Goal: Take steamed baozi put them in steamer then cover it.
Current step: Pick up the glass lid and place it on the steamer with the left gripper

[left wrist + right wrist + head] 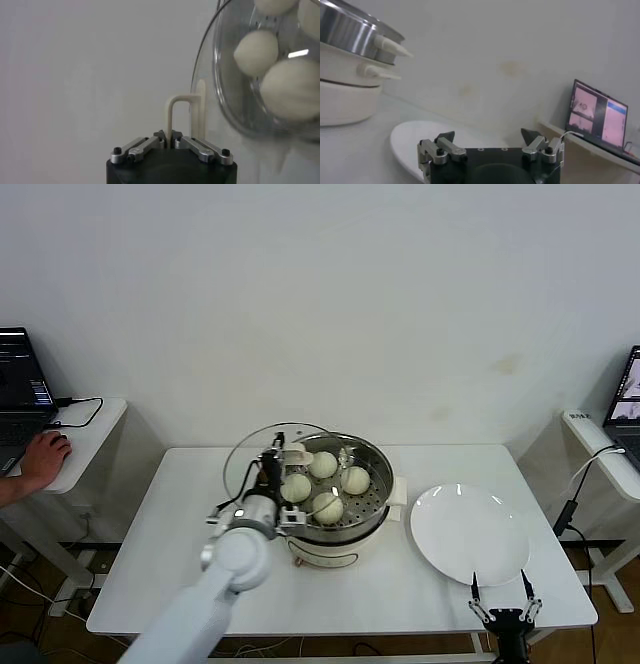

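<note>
We see four steamed baozi (323, 464) (355, 480) (296, 488) (328, 507) sitting on the perforated tray inside the steamer (375, 459), which stands at the centre of the head view on the white counter (180, 554). In the left wrist view the buns (256, 52) show through glass at the upper right of the frame.

The cover (245, 454) is held in the air by the left hand, its clear disc above the pot's left side and reaching beyond it rather than lying flat on it. The left hand (272, 474) is clenched on the cover's cream-white handle (186, 117); in the left wrist view that handle rises from between the closed fingers (142, 146) at the lower centre of the frame.

To the right of the steamer, near it, a flat white plate (470, 534) lies on the counter. The right hand (506, 609) is at the lower right of the head view, at the near edge of the plate, its fingers (440, 150) spread wide and grasping nothing.

At the far left of the head view a person's hand (45, 456) rests on a side desk beside a laptop (20, 399); another laptop (597, 112) stands at the right.
</note>
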Available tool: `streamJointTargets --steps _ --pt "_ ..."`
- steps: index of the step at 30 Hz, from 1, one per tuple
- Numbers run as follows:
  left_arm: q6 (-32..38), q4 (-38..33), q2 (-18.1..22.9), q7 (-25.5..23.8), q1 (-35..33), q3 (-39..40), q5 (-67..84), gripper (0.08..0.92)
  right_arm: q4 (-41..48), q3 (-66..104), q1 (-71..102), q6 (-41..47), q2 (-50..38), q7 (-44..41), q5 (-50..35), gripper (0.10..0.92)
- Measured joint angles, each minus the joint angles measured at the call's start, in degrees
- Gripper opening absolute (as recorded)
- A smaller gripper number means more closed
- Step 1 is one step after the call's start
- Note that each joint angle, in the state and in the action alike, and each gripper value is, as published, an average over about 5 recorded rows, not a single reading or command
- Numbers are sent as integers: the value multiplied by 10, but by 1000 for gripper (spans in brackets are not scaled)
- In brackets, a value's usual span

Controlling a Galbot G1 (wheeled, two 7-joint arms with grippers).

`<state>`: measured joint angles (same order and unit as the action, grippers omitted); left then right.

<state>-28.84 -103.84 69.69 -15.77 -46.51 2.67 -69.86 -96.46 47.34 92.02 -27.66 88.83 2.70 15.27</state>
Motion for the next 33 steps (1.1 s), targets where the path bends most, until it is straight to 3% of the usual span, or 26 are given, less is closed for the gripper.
streamJointTargets --steps 7,15,33 --pt "-8 25 60 -25 11 21 -57 139 5 -6 -1 1 5 2 6 823" --pt "-8 47 102 -35 13 34 -94 139 9 -12 -3 0 8 2 9 823" --pt "4 89 137 -30 14 29 -127 139 16 -15 -1 -4 5 2 9 822"
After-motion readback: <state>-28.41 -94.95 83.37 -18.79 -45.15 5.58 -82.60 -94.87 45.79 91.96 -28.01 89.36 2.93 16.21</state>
